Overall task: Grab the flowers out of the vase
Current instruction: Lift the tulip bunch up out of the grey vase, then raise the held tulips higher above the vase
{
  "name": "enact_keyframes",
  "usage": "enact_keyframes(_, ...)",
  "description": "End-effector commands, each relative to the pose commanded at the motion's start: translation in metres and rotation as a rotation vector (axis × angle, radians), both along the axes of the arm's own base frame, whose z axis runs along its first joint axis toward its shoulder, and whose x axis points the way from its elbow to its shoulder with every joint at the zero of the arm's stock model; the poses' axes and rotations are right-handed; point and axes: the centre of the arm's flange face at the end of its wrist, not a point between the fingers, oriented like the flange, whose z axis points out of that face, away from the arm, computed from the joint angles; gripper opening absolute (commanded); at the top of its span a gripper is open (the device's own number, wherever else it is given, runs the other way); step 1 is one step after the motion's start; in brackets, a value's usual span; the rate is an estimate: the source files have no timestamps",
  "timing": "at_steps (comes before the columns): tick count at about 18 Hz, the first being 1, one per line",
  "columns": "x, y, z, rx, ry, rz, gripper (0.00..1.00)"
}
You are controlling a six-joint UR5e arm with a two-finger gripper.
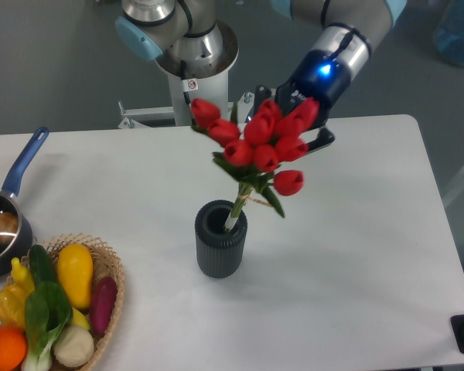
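**A light, floppy bunch, nearly out of the vase**

My tool (294, 133) sits behind the red heads of the flowers (261, 144), and the blooms hide my fingertips, so I cannot tell how they are set or what they pinch. The bunch hangs tilted above the vase (220, 239), with only the stem ends at the twine tie dipping into its mouth. The vase stands on the tabletop (356, 232).

I judge the bunch light and soft: thin stems that bend, petals that bruise or snap off under a hard squeeze. The best hold looks to be on the bound stems near the twine, not on the heads. The ribbed vase seems small and could tip if the stems drag on its rim, so a straight upward draw suits it.
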Motion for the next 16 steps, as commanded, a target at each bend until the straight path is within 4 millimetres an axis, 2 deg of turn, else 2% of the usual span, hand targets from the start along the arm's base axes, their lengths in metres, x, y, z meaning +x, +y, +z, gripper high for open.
enact_keyframes(8, 0.004, -0.005, 0.015, 0.004, -0.034, 0.021, 0.28)
enact_keyframes(10, -0.002, -0.01, 0.019, 0.005, -0.026, 0.034, 0.28)
enact_keyframes(16, -0.008, -0.008, 0.025, 0.008, 0.002, 0.031, 0.28)
